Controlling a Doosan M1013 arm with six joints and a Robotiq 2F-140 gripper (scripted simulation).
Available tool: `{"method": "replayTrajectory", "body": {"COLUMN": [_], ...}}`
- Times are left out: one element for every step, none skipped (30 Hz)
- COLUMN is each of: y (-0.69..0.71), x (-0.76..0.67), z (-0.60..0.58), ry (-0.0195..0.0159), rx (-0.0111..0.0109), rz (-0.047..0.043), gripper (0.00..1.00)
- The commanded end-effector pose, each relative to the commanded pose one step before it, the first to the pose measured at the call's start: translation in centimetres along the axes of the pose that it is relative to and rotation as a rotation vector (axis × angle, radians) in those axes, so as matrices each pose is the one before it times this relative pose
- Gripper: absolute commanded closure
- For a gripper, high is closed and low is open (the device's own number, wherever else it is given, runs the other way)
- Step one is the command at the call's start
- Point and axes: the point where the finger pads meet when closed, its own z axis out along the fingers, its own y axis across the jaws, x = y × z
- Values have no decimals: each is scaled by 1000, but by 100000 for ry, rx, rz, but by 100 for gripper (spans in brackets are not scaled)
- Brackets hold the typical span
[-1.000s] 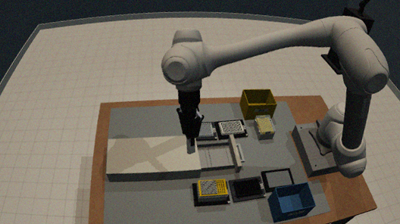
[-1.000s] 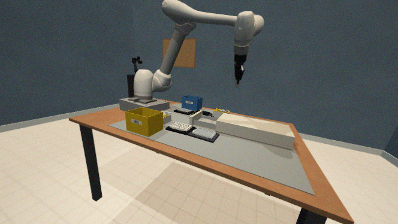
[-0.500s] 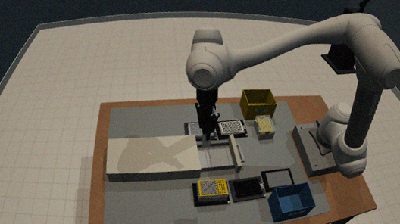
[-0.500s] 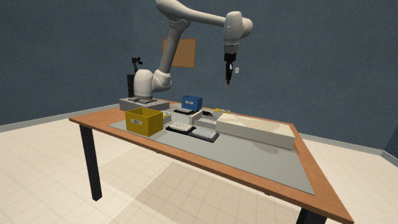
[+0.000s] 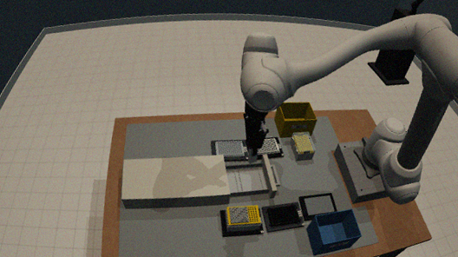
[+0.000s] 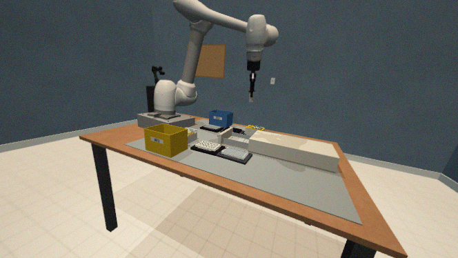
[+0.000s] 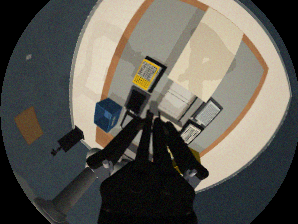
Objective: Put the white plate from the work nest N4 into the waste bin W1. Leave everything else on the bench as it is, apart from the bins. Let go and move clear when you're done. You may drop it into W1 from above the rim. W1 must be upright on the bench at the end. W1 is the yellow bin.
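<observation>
The yellow bin W1 stands upright at the back of the grey mat. Two well plates sit in black nests beside it: a white one nearer the bin and a greyer one. I cannot read the nest labels. My gripper is shut and empty. It points straight down, high above the bench, roughly over the open tray. In the top view it hides part of the white plate.
A long beige box lies mid-bench beside an open tray. A pale tip box stands by W1. At the front are a yellow plate, a black plate, an empty nest and a blue bin.
</observation>
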Motion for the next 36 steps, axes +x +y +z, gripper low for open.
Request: {"method": "replayTrajectory", "body": {"y": [58, 66, 66, 66, 66, 66, 63, 74, 86, 95, 95, 95, 95, 95, 95, 91, 0, 0, 102, 113, 121, 121, 121, 121, 121, 121, 121, 115, 125, 135, 141, 141, 141, 0, 0, 141], "x": [-695, -494, -494, -494, -494, -494, -493, -491, -489, -487, -487, -487, -487, -487, -487, -486, 0, 0, -483, -480, -478, -478, -478, -478, -478, -478, -478, -476, -473, -470, -468, -468, -468, 0, 0, -468], "z": [47, 40, 40, 40, 40, 40, 53, 56, 59, 62, 62, 62, 62, 62, 62, 75, 0, 0, 78, 81, 84, 84, 84, 84, 84, 84, 84, 99, 102, 104, 106, 106, 106, 0, 0, 106], "ry": [-449, 0, 0, 0, 0, 0, -354, -354, -284, 0, 0, 0, 0, 0, 0, -191, 0, 0, -191, -136, 0, 0, 0, 0, 0, 0, 0, -18, -18, -11, 0, 0, 0, 0, 0, 0], "rx": [-1441, 0, 0, 0, 0, 0, -2033, -2033, -1635, 0, 0, 0, 0, 0, 0, -2084, 0, 0, -2084, -1487, 0, 0, 0, 0, 0, 0, 0, -2121, -2121, -1319, 0, 0, 0, 0, 0, 0], "rz": [1912, 0, 0, 0, 0, 0, 2618, 2618, 2105, 0, 0, 0, 0, 0, 0, 2594, 0, 0, 2594, 1851, 0, 0, 0, 0, 0, 0, 0, 2571, 2571, 1599, 0, 0, 0, 0, 0, 0], "gripper": [90, 90, 90, 90, 90, 90, 90, 90, 90, 90, 90, 90, 90, 90, 90, 90, 90, 90, 90, 90, 90, 90, 90, 90, 90, 90, 90, 90, 90, 90, 90, 90, 90, 90, 90, 90]}}
